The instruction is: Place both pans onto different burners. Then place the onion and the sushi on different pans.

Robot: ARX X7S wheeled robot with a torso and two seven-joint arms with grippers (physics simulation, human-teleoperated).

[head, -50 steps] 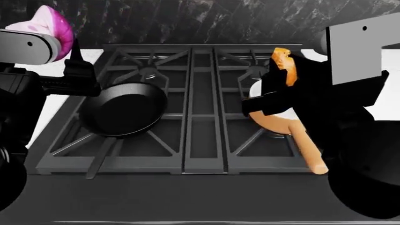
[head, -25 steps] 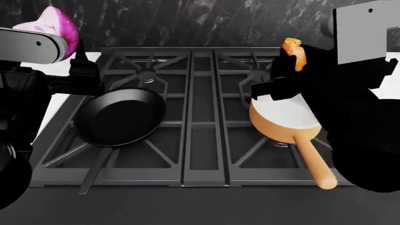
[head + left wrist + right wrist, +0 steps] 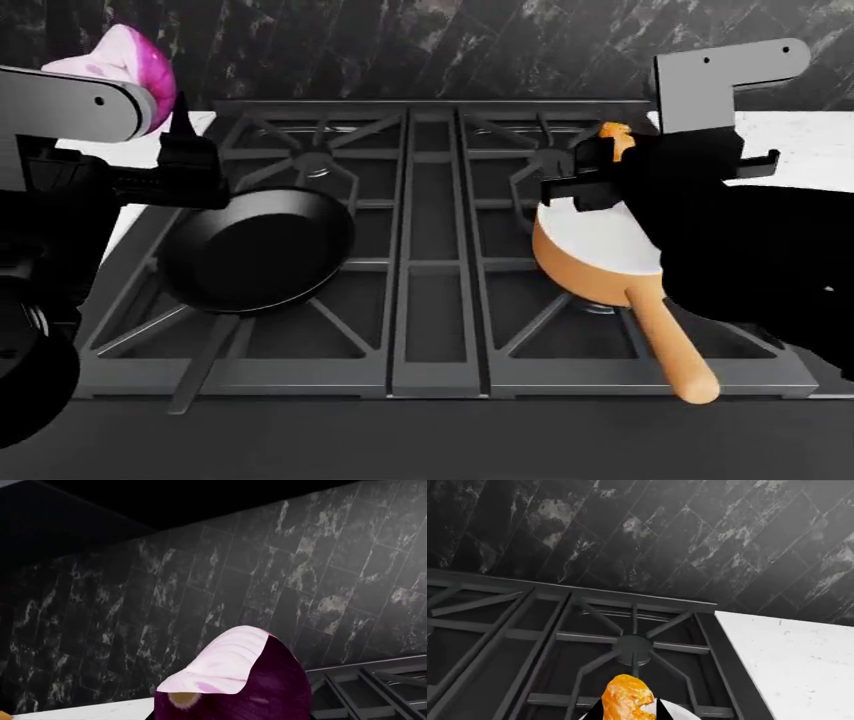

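Observation:
The black frying pan (image 3: 254, 250) rests on the front-left burner of the stove (image 3: 414, 300). On the right side the orange saucepan (image 3: 598, 248) sits on the grate, white inside, its tan handle (image 3: 674, 345) pointing toward the front. My left gripper (image 3: 140, 80) is shut on the purple onion (image 3: 127, 58) (image 3: 243, 680), held high above the stove's back-left corner, left of the frying pan. My right gripper (image 3: 611, 150) (image 3: 627, 715) is shut on the orange sushi (image 3: 615, 140) (image 3: 626, 697), just above the saucepan's far rim.
White counter (image 3: 801, 135) (image 3: 790, 660) flanks the stove on both sides. A dark marble wall (image 3: 427, 45) stands behind it. The back-right burner (image 3: 632, 644) lies under the grate beyond the sushi. The centre grate strip (image 3: 434, 240) separates the two pans.
The right gripper has come down a little with the sushi, closer to the saucepan's far rim. The left gripper holds the onion in about the same place.

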